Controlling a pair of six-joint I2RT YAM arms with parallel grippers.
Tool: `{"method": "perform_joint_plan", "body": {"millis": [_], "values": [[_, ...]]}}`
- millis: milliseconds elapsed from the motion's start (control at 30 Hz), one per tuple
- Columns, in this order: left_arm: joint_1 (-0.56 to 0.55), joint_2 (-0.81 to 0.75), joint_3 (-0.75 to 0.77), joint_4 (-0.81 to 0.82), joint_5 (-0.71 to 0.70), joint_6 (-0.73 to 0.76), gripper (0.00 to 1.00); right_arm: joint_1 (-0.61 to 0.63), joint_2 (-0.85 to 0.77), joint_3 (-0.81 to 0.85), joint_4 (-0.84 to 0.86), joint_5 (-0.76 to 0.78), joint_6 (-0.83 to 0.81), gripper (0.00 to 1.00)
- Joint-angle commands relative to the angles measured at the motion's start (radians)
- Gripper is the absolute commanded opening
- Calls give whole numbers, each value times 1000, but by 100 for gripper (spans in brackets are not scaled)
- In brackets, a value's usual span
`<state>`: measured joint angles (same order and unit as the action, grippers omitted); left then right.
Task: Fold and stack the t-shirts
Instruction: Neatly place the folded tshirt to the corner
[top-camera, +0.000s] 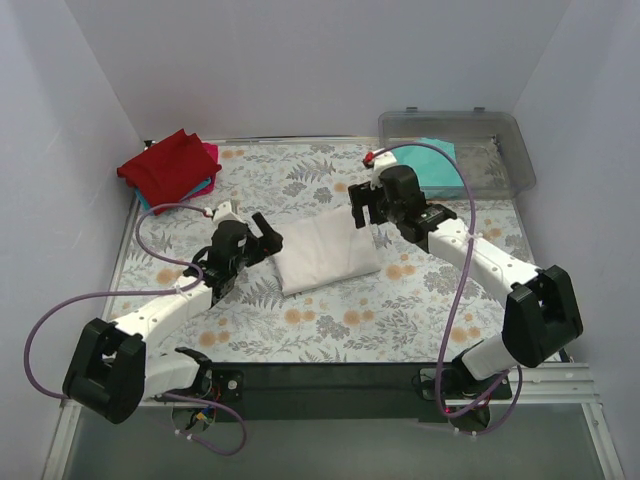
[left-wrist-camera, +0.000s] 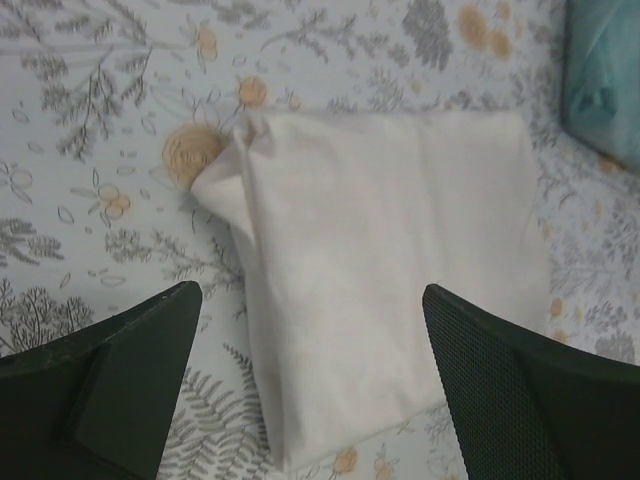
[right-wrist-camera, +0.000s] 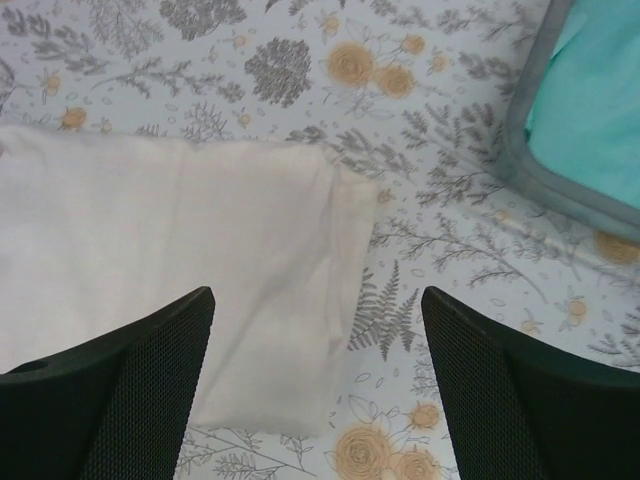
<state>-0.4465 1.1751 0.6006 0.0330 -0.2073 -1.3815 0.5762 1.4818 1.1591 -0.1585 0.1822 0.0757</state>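
A white t-shirt (top-camera: 328, 256) lies folded into a small rectangle in the middle of the flowered table; its print does not show. My left gripper (top-camera: 267, 238) hovers open just off its left edge. In the left wrist view the white t-shirt (left-wrist-camera: 380, 270) fills the space ahead of the open left gripper (left-wrist-camera: 310, 300), held by nothing. My right gripper (top-camera: 365, 212) stands open above the shirt's right end. The right wrist view shows the white t-shirt's corner (right-wrist-camera: 200, 250) under the open right gripper (right-wrist-camera: 318, 300). A folded red t-shirt (top-camera: 168, 165) tops a pile at the back left.
Pink and blue folded edges (top-camera: 210, 180) peek from under the red one. A clear plastic bin (top-camera: 500, 150) at the back right holds a teal t-shirt (top-camera: 440, 160), seen also in the wrist views (left-wrist-camera: 605, 80) (right-wrist-camera: 590, 100). White walls enclose the table.
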Motion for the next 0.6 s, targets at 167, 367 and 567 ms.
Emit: {"method": "perform_joint_plan", "body": {"millis": [167, 367, 567], "values": [[20, 38, -96, 71, 184, -65, 87, 19, 54, -145, 151, -159, 56, 74], [63, 95, -183, 185, 285, -109, 88, 24, 153, -160, 149, -118, 56, 73], [74, 158, -211, 280, 342, -131, 89, 36, 219, -157, 149, -102, 53, 72]]}}
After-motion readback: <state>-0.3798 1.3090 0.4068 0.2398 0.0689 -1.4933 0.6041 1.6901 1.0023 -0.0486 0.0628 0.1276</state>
